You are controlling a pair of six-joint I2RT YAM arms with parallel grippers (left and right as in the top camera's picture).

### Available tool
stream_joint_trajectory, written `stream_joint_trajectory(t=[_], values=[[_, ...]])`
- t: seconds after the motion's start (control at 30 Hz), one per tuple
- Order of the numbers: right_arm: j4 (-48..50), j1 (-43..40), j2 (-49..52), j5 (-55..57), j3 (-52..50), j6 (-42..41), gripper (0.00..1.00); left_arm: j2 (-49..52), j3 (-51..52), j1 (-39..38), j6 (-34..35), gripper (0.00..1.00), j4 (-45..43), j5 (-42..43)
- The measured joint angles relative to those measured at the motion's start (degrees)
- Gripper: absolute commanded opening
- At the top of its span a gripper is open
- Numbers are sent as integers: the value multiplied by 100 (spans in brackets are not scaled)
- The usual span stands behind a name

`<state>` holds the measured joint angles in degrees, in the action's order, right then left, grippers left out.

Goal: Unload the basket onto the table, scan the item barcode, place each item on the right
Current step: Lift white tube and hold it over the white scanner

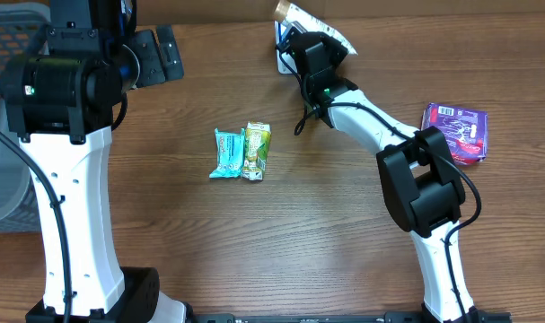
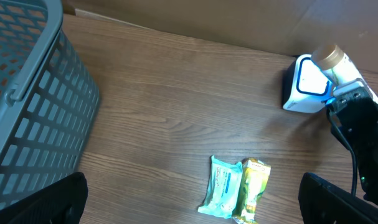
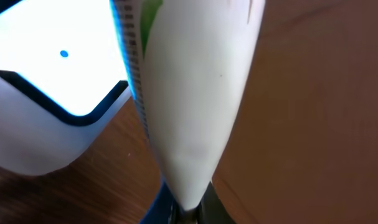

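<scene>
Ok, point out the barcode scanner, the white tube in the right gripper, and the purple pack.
barcode scanner (image 2: 306,84): left wrist view, on its white front face.
white tube (image 3: 189,112): right wrist view, middle of its plain white side.
purple pack (image 1: 455,133): overhead view, centre of its top face.

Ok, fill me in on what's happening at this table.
The right gripper is shut on a white tube and holds it right beside the lit barcode scanner at the far edge of the table. The left gripper is open and empty, near the grey basket. A teal bar and a green bar lie side by side mid-table, and a purple packet lies off to the right.
</scene>
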<state>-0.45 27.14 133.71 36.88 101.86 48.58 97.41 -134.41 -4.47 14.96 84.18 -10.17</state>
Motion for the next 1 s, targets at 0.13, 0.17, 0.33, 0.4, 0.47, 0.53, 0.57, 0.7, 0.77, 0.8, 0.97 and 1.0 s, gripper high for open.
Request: stream_joint_trajectory(t=[0.13,0.17,0.33,0.4,0.47,0.53,0.57,0.7,0.77,0.8,0.97,1.0], values=[[52,2,0,-7,2,15,4,0,0,0,-2,100,0,0],[31,2,0,-7,2,22,4,0,0,0,0,100,0,0],[-186,2,0,-7,2,37,4,0,0,0,0,100,0,0],[-350,4,0,-4,2,52,4,0,0,0,0,100,0,0],[-498,24,0,13,2,61,4,0,0,0,0,100,2,0],[-658,55,0,44,2,55,4,0,0,0,-2,100,2,0],[-796,83,-2,66,2,46,4,0,0,0,-2,100,-2,0],[-1342,284,-57,37,2,-354,4,0,0,0,0,100,0,0],[-1810,374,-243,-120,-20,-719,4,0,0,0,0,100,0,0],[-2072,413,-396,-258,-28,-953,4,0,0,0,0,100,0,0],[-3359,479,-1676,-1054,-46,-2927,4,0,0,0,0,100,2,2],[-3639,444,-2000,-1185,-44,-3449,4,0,0,0,0,100,0,0]])
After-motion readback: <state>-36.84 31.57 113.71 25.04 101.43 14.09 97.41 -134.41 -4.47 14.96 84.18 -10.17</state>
